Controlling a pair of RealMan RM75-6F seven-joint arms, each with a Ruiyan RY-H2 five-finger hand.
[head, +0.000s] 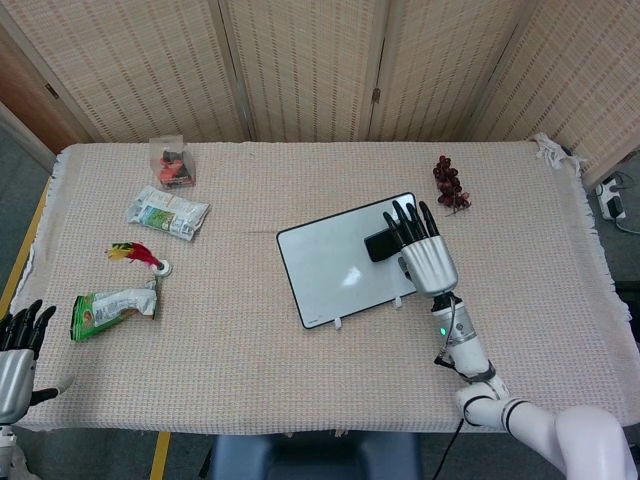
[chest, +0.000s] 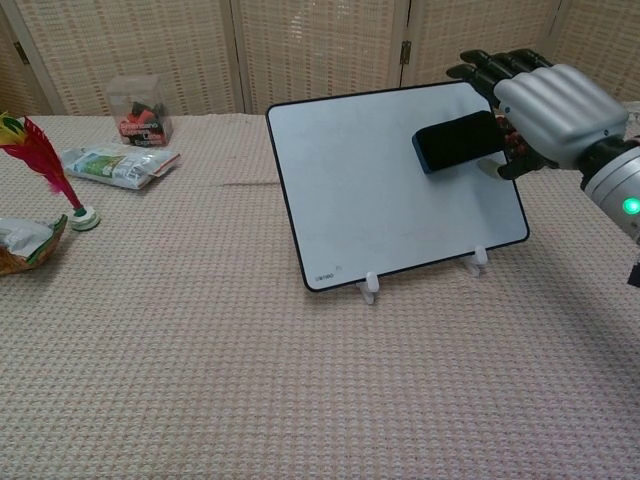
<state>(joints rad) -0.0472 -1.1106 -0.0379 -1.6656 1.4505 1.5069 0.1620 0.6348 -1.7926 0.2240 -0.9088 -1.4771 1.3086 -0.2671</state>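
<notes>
A white board (head: 340, 262) (chest: 380, 190) leans tilted on small white feet in the middle of the table. A black eraser (head: 379, 245) (chest: 457, 142) lies flat against its upper right part. My right hand (head: 425, 255) (chest: 548, 105) is just right of the eraser with its fingers (chest: 490, 65) stretched out straight and apart; the eraser's right end is at the palm, and nothing is wrapped around it. My left hand (head: 15, 350) hangs off the table's near left corner, fingers apart, holding nothing.
A bunch of dark grapes (head: 450, 182) lies behind the board. On the left are a clear plastic box (head: 172, 163) (chest: 140, 110), a snack packet (head: 167, 213) (chest: 115, 165), a feather shuttlecock (head: 140, 256) (chest: 45, 160) and a green bag (head: 112, 308) (chest: 25, 243).
</notes>
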